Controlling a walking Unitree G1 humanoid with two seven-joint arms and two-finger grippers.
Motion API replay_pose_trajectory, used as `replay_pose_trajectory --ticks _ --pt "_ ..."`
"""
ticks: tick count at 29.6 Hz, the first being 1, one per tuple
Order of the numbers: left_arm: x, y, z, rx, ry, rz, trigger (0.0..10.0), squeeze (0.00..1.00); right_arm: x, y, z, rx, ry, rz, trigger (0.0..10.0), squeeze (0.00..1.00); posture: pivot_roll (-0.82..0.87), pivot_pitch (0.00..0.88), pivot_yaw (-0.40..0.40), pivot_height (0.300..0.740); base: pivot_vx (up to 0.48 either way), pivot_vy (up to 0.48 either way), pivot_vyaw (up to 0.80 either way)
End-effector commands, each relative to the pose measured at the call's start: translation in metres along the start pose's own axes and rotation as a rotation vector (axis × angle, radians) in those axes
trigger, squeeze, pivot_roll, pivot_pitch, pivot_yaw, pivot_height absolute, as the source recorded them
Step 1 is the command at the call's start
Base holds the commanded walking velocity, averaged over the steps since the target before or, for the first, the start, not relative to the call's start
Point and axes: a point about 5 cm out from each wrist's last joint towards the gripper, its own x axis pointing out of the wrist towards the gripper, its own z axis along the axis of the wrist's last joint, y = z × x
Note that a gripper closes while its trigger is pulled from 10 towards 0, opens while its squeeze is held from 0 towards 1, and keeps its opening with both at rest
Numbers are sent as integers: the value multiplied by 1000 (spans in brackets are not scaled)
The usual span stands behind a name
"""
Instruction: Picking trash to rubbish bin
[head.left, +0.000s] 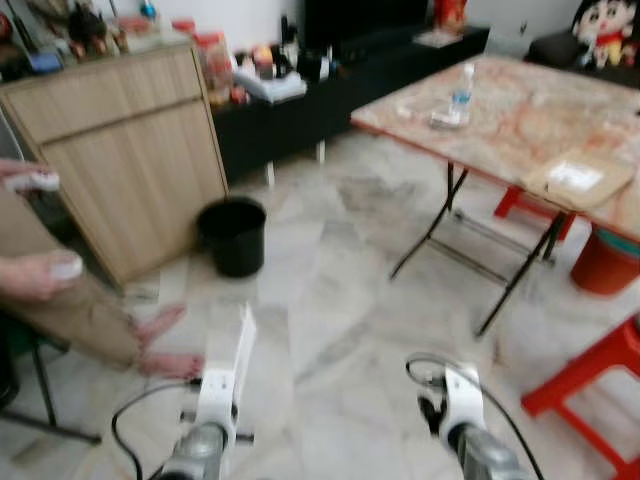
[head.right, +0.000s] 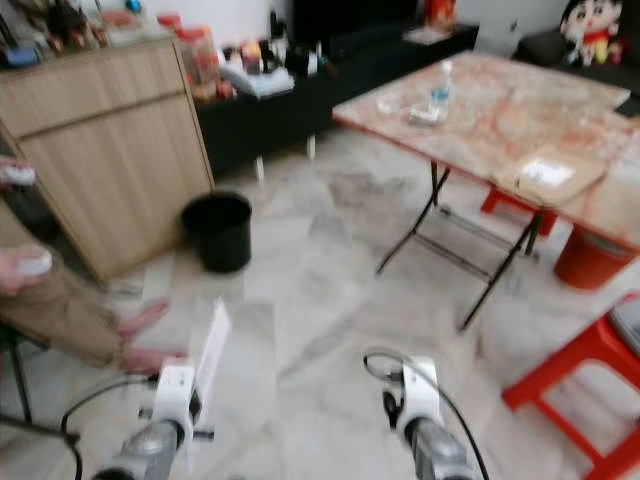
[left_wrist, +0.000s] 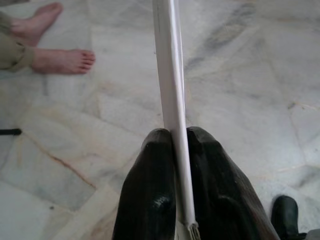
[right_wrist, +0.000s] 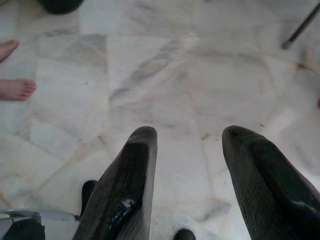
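- Where the robot looks down from its head, a pale marble floor (head.left: 330, 330) spreads ahead of both sets of fingers, blurred in the eye views.
- Beyond the right fingers and off to their outer side stands a folding table (head.left: 520, 120) with an orange-marbled top and thin black legs; a water bottle (head.left: 461, 92) stands on it, and a flat brown packet (head.left: 578, 178) lies near its edge.
- Beyond the left fingers and off to their outer side stands a light wooden cabinet (head.left: 120, 150).
- A person (head.left: 60, 300) sits on the outer side of the left fingers, bare feet (left_wrist: 62, 60) on the floor, a small white object in each hand.
- Red stools (head.left: 590, 370) stand on the outer side of the right fingers.
- A black bin (head.left: 232, 236) stands on the floor, well ahead of the left fingers and just beside the cabinet.
- The left gripper (left_wrist: 180, 137) has its fingers pressed together on a flat white strip (left_wrist: 170, 75), the trash, seen edge-on and reaching out past the fingertips above the floor.
- The right gripper (right_wrist: 187, 132) hangs over bare floor with its fingers spread wide and nothing between them.
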Motion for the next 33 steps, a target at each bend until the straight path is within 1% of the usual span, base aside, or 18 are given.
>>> replay_pose_trajectory --ticks 1,7,12,13,23,33 --pt "0 -2 1 22 3 -4 10000 0 -2 -7 -6 -2 25 -25 10000 0 -11 44 -40 740 480 0 0" --pt "-1 -2 -5 15 22 2 10000 0 -4 -9 -11 -11 37 -30 10000 0 -11 50 -46 740 480 0 0" --pt "-1 -2 -6 16 23 3 10000 0 -4 -9 -10 -15 34 -33 10000 0 -11 50 -46 740 480 0 466" --pt "-1 -3 -5 15 23 3 10000 0 -4 -9 -10 -11 31 -33 10000 0 -9 63 -54 740 480 0 656" --pt "-1 -4 -7 4 24 6 10000 0 -2 -8 -4 16 18 -35 10000 0 -9 75 -60 740 480 0 0" --pt "-1 -2 -7 -3 22 12 10000 0 -2 -8 -5 18 21 -37 10000 0 -3 75 -58 740 480 0 0"
